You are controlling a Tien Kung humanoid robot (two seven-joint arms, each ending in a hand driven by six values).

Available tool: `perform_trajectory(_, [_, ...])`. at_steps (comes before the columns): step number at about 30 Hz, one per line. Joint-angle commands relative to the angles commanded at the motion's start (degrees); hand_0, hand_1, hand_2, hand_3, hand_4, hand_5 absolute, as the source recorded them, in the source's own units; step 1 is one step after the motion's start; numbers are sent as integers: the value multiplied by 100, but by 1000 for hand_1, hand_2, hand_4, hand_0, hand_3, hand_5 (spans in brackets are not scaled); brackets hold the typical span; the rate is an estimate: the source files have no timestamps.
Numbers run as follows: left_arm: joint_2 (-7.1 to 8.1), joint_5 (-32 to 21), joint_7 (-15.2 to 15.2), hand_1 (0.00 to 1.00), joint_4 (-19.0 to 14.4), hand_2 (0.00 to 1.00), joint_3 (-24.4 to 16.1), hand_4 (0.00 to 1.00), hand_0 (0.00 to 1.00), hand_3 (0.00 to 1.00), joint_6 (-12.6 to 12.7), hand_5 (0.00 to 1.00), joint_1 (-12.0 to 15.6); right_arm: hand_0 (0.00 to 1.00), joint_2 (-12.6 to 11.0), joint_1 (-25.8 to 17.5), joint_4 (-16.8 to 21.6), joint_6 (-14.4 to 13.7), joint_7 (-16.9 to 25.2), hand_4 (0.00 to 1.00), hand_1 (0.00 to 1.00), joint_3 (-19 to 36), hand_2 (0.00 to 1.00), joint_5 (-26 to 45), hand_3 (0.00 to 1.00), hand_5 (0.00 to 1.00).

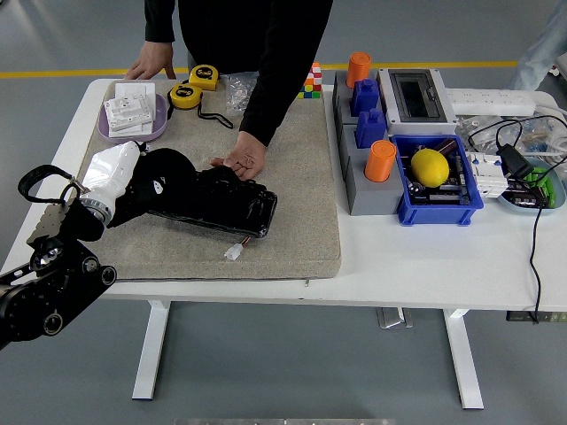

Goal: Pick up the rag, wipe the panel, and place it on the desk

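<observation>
On the left part of the grey felt mat [292, 195], the left robot hand [164, 181] presses a dark rag [182, 177] onto the left end of the black panel [232, 208], its fingers pointing nearly sideways into the cloth, so that rag and hand are hard to tell apart. That panel lies with its long axis running left to right, tilted slightly down toward the right, so its uncovered length stretches away to the right of the robot hand. At its far edge a person's hand [241, 159] rests on it, seemingly steadying it. Any further wiping stroke, I judge, runs rightward along that axis. No right arm shows on the tabletop [425, 257]
</observation>
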Motion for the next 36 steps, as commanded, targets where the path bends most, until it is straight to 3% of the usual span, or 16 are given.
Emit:
perform_trajectory(7, [-51,-52,4,162,14,516,85,34,288,427,-10,2,14,739,-9,-2,-1,2,-2,998,685,-28,700,8,617,549])
perform_trajectory(19, [-162,24,106,160,-267,517,388,35,288,429,-26,2,-70,740,-12,0,-11,11,9,998,685,-84,700,46,618,549])
perform_trajectory(36, [-355,27,208,158,-654,518,1190,35,286,430,-96,2,-283,740,-26,12,-15,14,5,998,681,-123,700,57,618,549])
